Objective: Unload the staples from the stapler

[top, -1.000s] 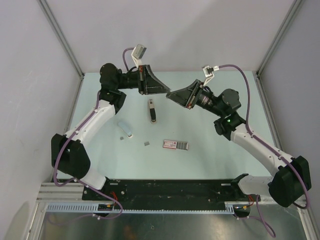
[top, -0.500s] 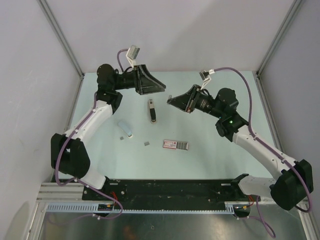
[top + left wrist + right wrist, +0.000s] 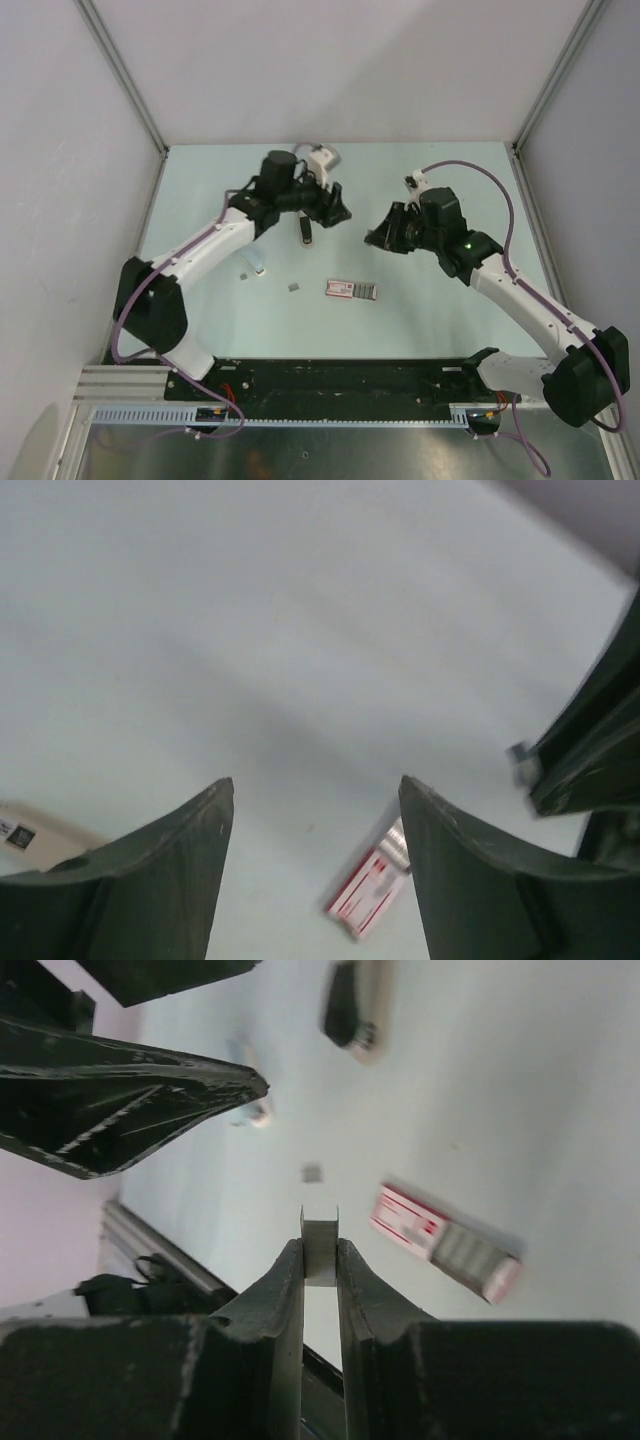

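Note:
The stapler (image 3: 304,231) lies on the table as a small black bar, partly covered by my left arm; the right wrist view shows the stapler (image 3: 352,1005) at the top. My left gripper (image 3: 338,210) hovers just right of it, open, with nothing between its fingers (image 3: 170,880). My right gripper (image 3: 372,238) hangs further right, shut on a short grey strip of staples (image 3: 320,1245) that sticks out past its fingertips. Two more tiny pieces of staples (image 3: 293,287) (image 3: 246,272) lie loose on the table.
A red-white-grey packet (image 3: 351,290) lies near the middle of the table, and this packet (image 3: 372,890) shows between my left fingers. A pale bluish cylinder (image 3: 257,263) rests left of the stapler. Walls close in the table at the back and sides.
My left arm has swung right and down over the stapler, and its jaws now stand open. My right gripper has drawn back and lower, still holding the staple strip.

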`<move>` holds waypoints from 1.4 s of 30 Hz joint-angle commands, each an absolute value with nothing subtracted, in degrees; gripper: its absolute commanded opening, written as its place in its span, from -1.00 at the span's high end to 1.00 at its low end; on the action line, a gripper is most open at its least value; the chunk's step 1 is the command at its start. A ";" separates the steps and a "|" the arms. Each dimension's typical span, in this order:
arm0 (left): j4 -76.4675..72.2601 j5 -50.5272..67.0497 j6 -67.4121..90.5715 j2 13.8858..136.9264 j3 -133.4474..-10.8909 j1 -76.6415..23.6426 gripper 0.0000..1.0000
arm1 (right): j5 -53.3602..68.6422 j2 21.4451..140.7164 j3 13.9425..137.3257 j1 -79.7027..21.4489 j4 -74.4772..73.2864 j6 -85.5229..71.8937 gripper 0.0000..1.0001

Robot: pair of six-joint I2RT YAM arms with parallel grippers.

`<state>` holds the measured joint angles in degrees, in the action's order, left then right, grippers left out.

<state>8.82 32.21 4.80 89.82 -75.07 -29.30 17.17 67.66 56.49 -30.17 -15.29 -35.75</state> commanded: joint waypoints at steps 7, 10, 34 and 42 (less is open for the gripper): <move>11.92 9.82 -16.21 101.20 -71.97 -36.55 -0.34 | 6.89 62.18 52.16 -28.55 -31.56 -33.46 1.00; 10.87 6.73 -17.91 102.09 -70.54 -38.62 -0.32 | 6.38 61.28 50.62 -28.23 -32.53 -33.85 1.00; 6.96 2.15 -20.38 101.92 -60.00 -47.44 -0.26 | 8.11 63.19 47.79 -26.96 -31.10 -34.29 1.00; 6.97 2.59 -20.17 101.46 -58.59 -48.88 -0.25 | 8.43 63.31 47.62 -26.71 -30.96 -34.11 1.00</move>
